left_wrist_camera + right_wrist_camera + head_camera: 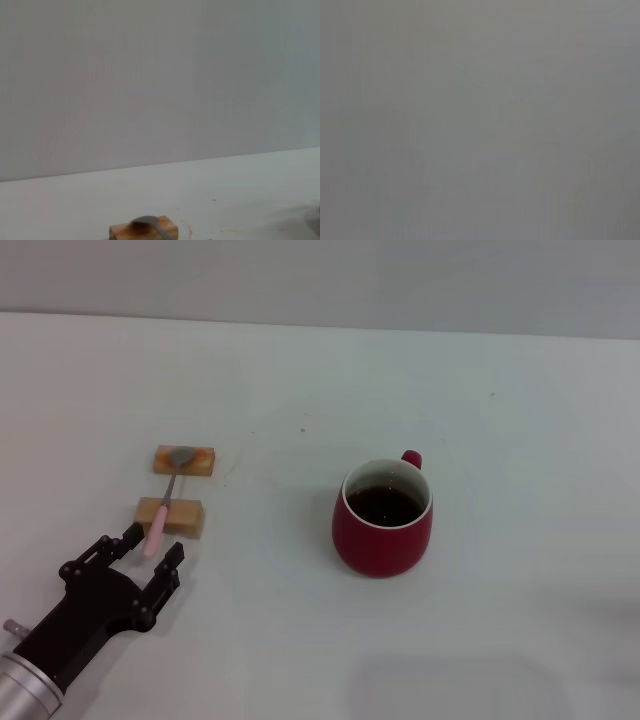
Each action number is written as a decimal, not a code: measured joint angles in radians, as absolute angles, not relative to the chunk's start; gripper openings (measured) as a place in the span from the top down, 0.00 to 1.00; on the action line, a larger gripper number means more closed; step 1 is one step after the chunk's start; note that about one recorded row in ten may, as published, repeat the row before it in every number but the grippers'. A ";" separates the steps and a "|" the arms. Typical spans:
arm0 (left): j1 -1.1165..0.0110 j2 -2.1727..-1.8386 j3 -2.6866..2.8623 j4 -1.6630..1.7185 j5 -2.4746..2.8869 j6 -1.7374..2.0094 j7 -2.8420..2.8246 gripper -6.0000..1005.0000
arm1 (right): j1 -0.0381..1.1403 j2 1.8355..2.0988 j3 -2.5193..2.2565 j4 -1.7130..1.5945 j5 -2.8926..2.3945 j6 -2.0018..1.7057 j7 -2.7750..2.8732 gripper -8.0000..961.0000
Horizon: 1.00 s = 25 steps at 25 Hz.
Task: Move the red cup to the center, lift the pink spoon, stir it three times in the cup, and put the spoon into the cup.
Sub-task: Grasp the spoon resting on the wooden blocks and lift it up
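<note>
Pink spoon point(165, 502) across two wooden blocks point(184, 459), spread left tool point(153, 545) at its handle end.

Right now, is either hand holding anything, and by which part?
Nothing is held. The left hand is open around the pink spoon's handle end, not closed on it. The right hand is out of view.

You are looking at a red cup point(383, 528) that reads as glazed ceramic, smooth and faintly glossy outside with a white inner rim around dark liquid, standing on a matt white table point(500, 420). The pink spoon point(164, 505) has a smooth pale pink handle, plastic by the look of it, and a dull grey metal bowl, and it lies across two tan wooden blocks point(171, 516) with a raw, unpolished face. The left gripper point(149, 549) is matt black, plastic or painted metal, on a brushed silver metal wrist.
</note>
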State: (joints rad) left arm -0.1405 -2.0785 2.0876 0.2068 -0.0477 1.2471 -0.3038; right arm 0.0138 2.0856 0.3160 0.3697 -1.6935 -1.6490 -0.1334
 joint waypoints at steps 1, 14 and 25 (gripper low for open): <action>-0.140 -2.078 2.088 0.207 -0.048 1.247 -0.304 0.47 | 0.014 2.085 0.316 0.370 -1.694 -1.649 -0.133 0.99; -0.145 -2.079 2.100 0.214 -0.053 1.224 -0.303 0.47 | 0.007 2.083 0.301 0.367 -1.694 -1.655 -0.133 0.99; -0.149 -2.079 2.095 0.272 -0.084 1.167 -0.263 0.79 | -0.003 2.083 0.301 0.367 -1.691 -1.685 -0.133 0.99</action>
